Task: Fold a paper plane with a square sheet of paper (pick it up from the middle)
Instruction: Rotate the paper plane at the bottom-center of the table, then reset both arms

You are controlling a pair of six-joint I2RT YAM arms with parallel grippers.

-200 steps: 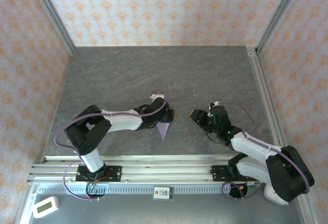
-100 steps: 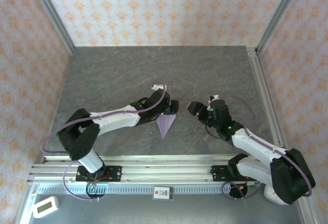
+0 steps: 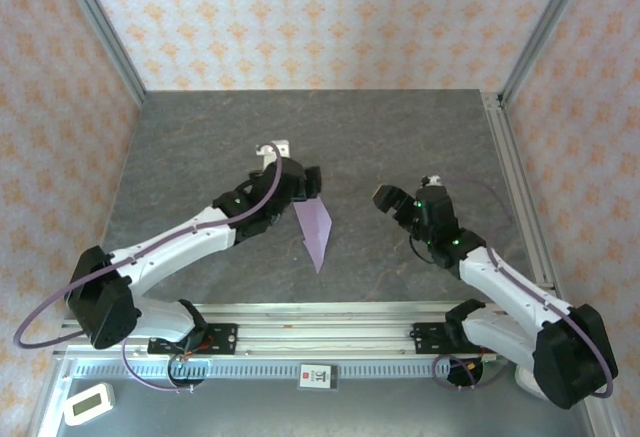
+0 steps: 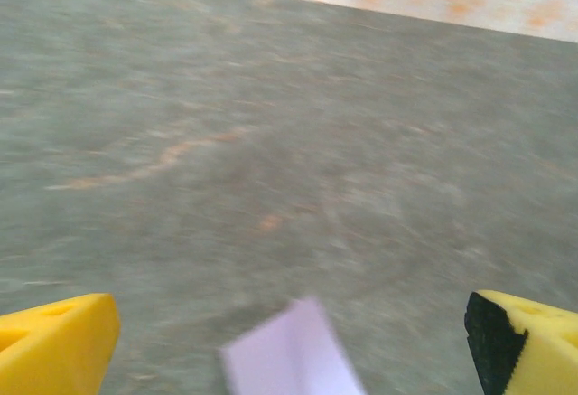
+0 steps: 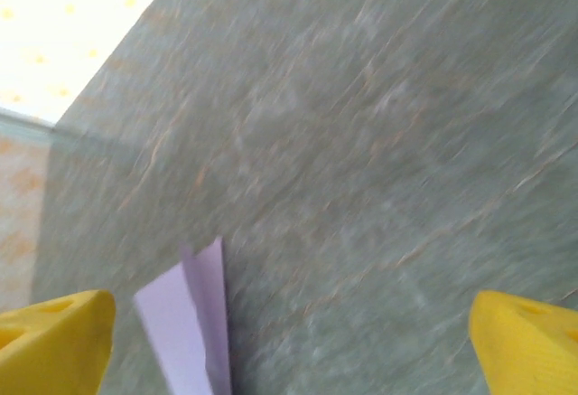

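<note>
The square sheet of paper lies folded into a slim pale lilac dart, the paper plane (image 3: 314, 229), flat on the grey table with its tip toward the near edge. My left gripper (image 3: 308, 183) hovers at the plane's wide far end, open, nothing between its yellow fingers (image 4: 54, 341). In the left wrist view the plane's end (image 4: 291, 363) shows low between the jaws. My right gripper (image 3: 388, 200) stands open to the right of the plane, apart from it. The right wrist view has the plane (image 5: 185, 327) near its left finger (image 5: 50, 336).
Patterned walls close the table (image 3: 200, 147) at the back and sides, with metal rails (image 3: 515, 187) on the right and along the near edge. A small white device (image 3: 88, 403) lies at the near left, beyond the rail.
The left arm has stretched out toward the far side, uncovering the plane, which now lies free. Both grippers have opened wider. The right gripper has shifted slightly back.
</note>
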